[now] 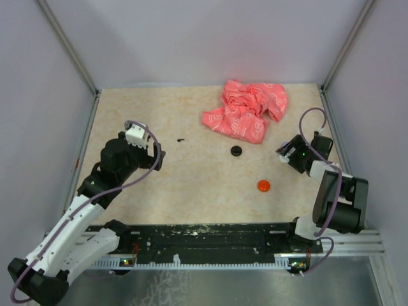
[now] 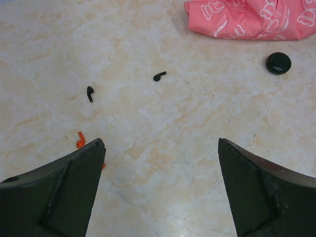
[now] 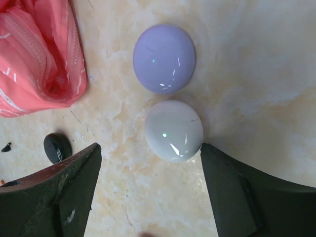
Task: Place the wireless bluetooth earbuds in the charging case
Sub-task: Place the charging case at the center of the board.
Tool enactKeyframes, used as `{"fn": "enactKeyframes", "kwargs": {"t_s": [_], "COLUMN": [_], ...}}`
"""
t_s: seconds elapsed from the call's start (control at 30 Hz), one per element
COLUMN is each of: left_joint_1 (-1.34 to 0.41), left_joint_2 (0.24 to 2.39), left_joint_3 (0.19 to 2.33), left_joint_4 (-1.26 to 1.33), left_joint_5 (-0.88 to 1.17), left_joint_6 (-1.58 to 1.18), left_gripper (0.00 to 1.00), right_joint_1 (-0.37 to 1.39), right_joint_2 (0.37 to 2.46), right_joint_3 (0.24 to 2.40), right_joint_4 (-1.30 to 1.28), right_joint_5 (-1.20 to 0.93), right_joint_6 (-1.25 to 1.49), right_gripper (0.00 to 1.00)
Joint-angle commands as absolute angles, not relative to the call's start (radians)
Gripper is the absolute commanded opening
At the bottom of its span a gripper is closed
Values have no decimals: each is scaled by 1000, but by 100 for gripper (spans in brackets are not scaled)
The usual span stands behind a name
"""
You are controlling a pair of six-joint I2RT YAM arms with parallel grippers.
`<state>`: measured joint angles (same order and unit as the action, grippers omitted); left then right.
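Note:
Two tiny black earbuds [image 2: 90,93] [image 2: 159,76] and two tiny orange earbuds [image 2: 80,140] lie loose on the table ahead of my left gripper [image 2: 160,142], which is open, empty and above bare table. One black earbud shows in the top view [image 1: 180,139]. Round cases lie closed: black [image 2: 278,63] [image 1: 236,150], orange [image 1: 263,185], pale purple [image 3: 164,58] and white [image 3: 174,130]. My right gripper [image 3: 149,146] is open and empty, low over the table, with the white case just beyond its fingertips. No white or pale purple earbuds are in view.
A crumpled pink cloth [image 1: 245,108] lies at the back of the table, close to the purple case in the right wrist view [image 3: 39,54]. The black case also shows there [image 3: 58,147]. Grey walls enclose the table on three sides.

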<state>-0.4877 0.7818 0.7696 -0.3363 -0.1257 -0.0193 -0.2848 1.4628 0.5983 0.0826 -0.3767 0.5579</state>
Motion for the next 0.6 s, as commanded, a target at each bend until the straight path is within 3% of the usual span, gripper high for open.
{"fn": "enactKeyframes", "kwargs": {"t_s": [0.0, 0.17, 0.57], "left_joint_1": [-474, -465, -458], "left_joint_2": [763, 759, 753], "left_joint_3": [759, 758, 746], "left_joint_4": [-310, -307, -296], "left_joint_5": [-116, -114, -127], "left_joint_6": [-37, -44, -51], "left_gripper": [100, 100, 100], "right_joint_1": [-295, -249, 66], "right_joint_2": [1383, 1273, 1143], "right_joint_3": [613, 615, 648], "right_joint_4": [-45, -131, -330], "right_joint_5": [-305, -290, -166], "right_joint_6": [528, 461, 429], "right_gripper": [82, 84, 79]}}
